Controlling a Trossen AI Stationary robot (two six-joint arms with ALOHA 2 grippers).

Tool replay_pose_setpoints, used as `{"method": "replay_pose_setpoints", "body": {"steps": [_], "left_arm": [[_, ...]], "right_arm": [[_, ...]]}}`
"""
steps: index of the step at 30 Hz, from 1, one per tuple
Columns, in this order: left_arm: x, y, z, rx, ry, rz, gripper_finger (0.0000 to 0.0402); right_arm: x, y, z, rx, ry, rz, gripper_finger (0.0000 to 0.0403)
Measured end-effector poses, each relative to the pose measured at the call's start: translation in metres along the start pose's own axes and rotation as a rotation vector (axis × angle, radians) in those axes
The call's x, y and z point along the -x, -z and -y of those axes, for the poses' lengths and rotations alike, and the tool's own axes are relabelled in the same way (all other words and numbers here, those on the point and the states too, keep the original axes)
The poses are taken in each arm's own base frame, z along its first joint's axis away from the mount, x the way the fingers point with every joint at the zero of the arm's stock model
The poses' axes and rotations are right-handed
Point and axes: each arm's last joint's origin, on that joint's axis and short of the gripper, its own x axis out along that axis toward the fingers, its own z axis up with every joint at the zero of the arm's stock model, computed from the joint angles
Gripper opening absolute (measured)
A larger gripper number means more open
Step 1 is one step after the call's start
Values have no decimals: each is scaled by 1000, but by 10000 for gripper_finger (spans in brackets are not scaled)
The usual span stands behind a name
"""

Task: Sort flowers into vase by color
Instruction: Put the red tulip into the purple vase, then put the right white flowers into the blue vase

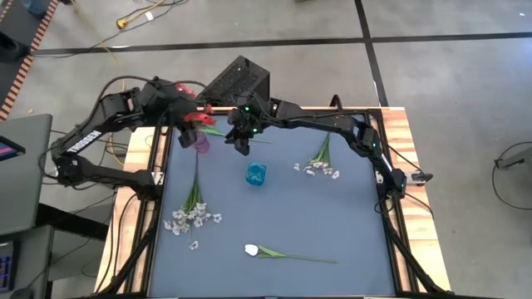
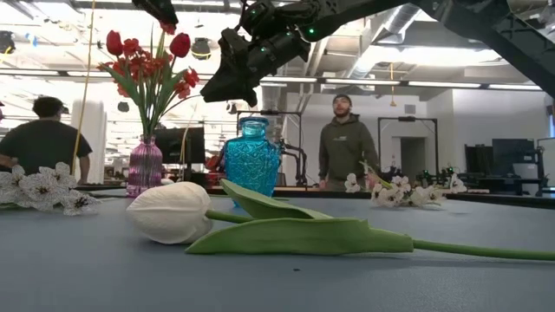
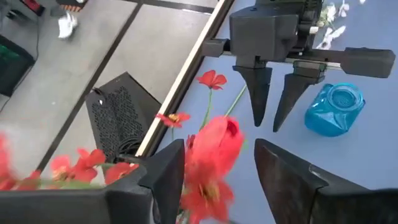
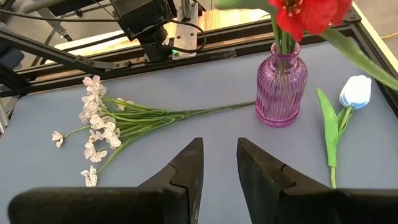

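Red flowers (image 2: 147, 61) stand with their stems in the pink vase (image 1: 201, 143) (image 2: 145, 166) (image 4: 281, 93) near the table's far left corner. My left gripper (image 1: 189, 112) (image 3: 217, 155) hovers open above them, one finger either side of a red bud (image 3: 211, 146). My right gripper (image 1: 241, 143) (image 4: 217, 152) hangs open and holds nothing, between the pink vase and the blue vase (image 1: 256, 174) (image 3: 336, 109). Two white blossom sprays (image 1: 191, 218) (image 1: 320, 164) and a white tulip (image 1: 252, 249) (image 2: 169, 212) lie flat on the table.
A black perforated box (image 1: 237, 79) sits just beyond the table's far edge. The blue mat has bare room at its middle and right. In the low view, two people (image 2: 345, 143) (image 2: 43, 139) are in the room beyond the table.
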Motion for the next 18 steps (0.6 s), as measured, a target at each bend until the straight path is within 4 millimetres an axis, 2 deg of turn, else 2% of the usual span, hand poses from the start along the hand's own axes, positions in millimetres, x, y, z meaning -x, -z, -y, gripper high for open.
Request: {"method": "replay_pose_setpoints", "body": {"steps": [10,18], "left_arm": [[37,16,-2,114,111,113,194],[58,24,8,238,337,164,194]], "right_arm": [[2,3,4,9,-3,-24,123],[36,9,39,-19,-3,-111,123]]}}
